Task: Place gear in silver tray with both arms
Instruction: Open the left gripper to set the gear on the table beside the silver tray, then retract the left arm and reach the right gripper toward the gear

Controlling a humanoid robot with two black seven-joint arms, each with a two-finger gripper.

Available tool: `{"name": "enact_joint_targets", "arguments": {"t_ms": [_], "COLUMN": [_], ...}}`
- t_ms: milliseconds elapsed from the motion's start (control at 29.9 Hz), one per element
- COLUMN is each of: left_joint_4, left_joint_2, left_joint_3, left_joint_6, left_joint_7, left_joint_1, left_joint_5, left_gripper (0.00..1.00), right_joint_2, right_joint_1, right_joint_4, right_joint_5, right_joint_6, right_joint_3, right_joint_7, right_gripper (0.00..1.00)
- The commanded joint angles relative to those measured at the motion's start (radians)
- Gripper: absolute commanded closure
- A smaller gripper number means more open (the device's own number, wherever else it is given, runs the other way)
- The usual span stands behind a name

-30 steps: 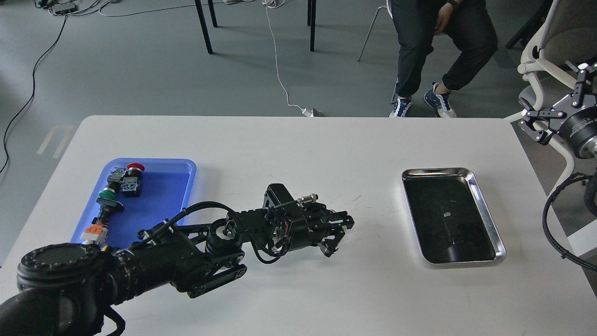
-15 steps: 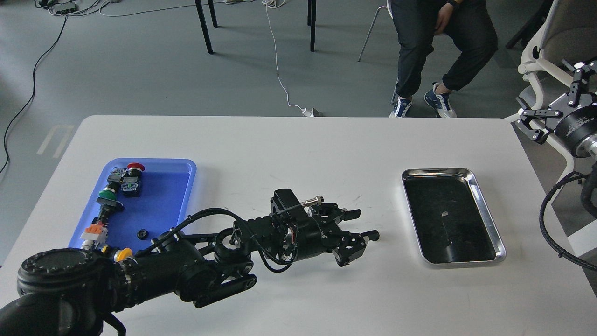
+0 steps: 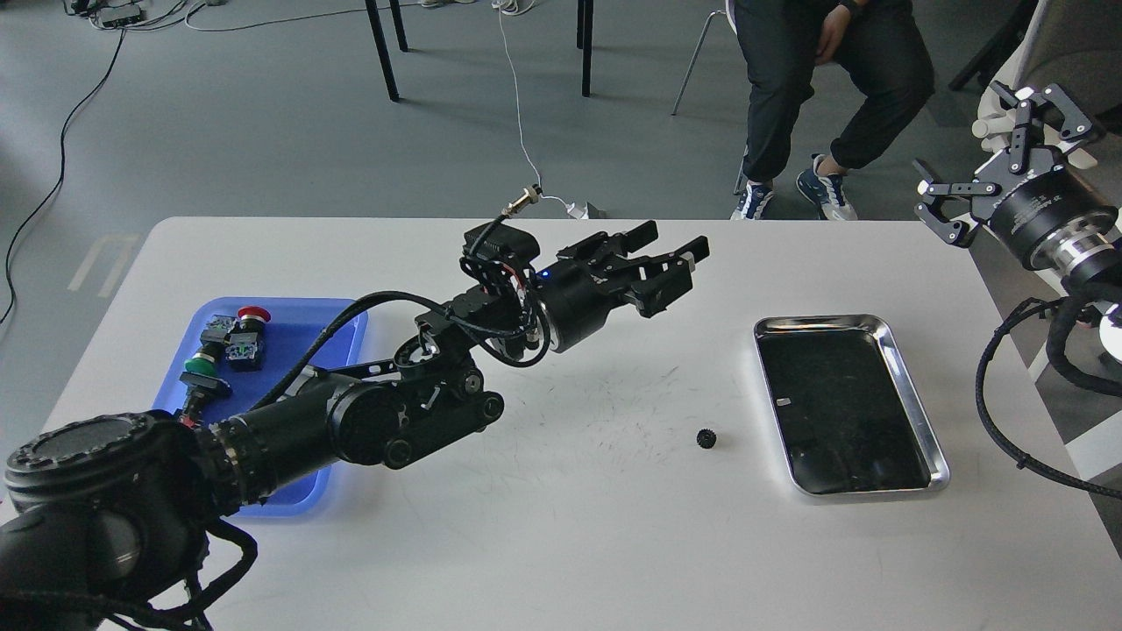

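While the gear [image 3: 706,437] lies on the desk [image 3: 561,526] just beside the silver tray [image 3: 912,386] (outside its rim), the left gripper [image 3: 671,254] hangs well above, fingers spread and empty. The right gripper [image 3: 990,162] is open too, far off.

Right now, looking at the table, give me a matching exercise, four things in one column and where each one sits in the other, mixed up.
Things:
1. gear
2. silver tray
3. blue tray
4. left gripper

Places:
A. raised above the table's middle, fingers apart
B. left side of the table, holding push buttons
C. on the bare table, just left of the silver tray
D. right side of the table, nothing in it

Pairs: 1-C, 2-D, 3-B, 4-A
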Motion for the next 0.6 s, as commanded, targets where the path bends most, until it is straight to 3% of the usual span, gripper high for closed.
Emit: {"name": "enact_joint_targets", "arguments": {"t_ms": [0,301,434,568], "left_joint_4": [-0.055,-0.342,-0.350,-0.336], "left_joint_2": [0.155,0.631,0.753,0.803], "left_joint_3": [-0.003,-0.010,-0.038,-0.047], "left_joint_6": [-0.032,-0.179,-0.256,-0.325], "left_joint_7": [0.002,-0.007,-0.035,-0.042], "left_joint_1": [-0.019,0.041,0.073,0.095], "left_joint_5": [-0.258,-0.814,-0.992,-1.157], "left_gripper": [0.17,0.14,0.12,0.10], "right_joint_2": [0.024,0.026,0.015,-0.010], "right_joint_1": [0.073,0.126,0.131,0.168], "right_joint_4": [0.011,0.026,0.113,0.224], "right_joint_5": [-0.037,-0.040,-0.144,-0.370], "right_joint_6": [-0.005,0.001,-0.010,-0.042], "right_joint_3": [-0.086,-0.133,-0.185,-0.296], "right_joint_7": [0.001,-0.002,-0.018,-0.042], "right_gripper": [0.01,0.01,0.01,0.01]}}
